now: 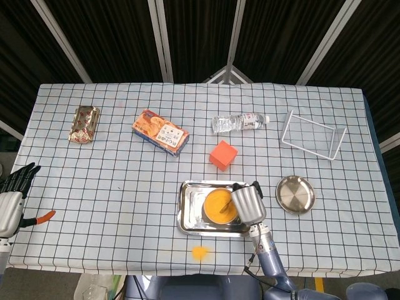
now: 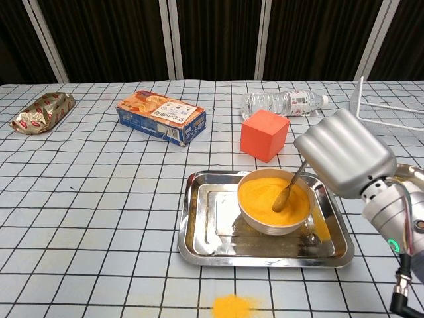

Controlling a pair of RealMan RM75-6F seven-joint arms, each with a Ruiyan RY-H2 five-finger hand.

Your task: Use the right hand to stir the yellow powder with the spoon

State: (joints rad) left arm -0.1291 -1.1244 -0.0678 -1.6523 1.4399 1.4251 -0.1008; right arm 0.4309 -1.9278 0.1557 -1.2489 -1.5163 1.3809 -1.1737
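Observation:
A white bowl [image 2: 274, 201] of yellow powder [image 1: 216, 205] sits in a steel tray [image 2: 203, 229] near the table's front edge. A metal spoon [image 2: 289, 186] stands tilted with its bowl in the powder [image 2: 262, 193] and its handle running up to the right. My right hand [image 2: 343, 161] grips that handle just right of the bowl; from the head view this hand [image 1: 247, 204] covers the bowl's right rim. My left hand [image 1: 14, 187] hangs at the far left edge, off the table, fingers apart and holding nothing.
An orange cube [image 2: 264, 134] stands just behind the tray. Further back lie a water bottle [image 2: 283, 103], a snack box [image 2: 161, 116] and a foil packet [image 2: 42, 110]. A steel plate [image 1: 295, 194] and a wire rack [image 1: 312, 135] are to the right. Spilled powder [image 2: 233, 307] lies in front of the tray.

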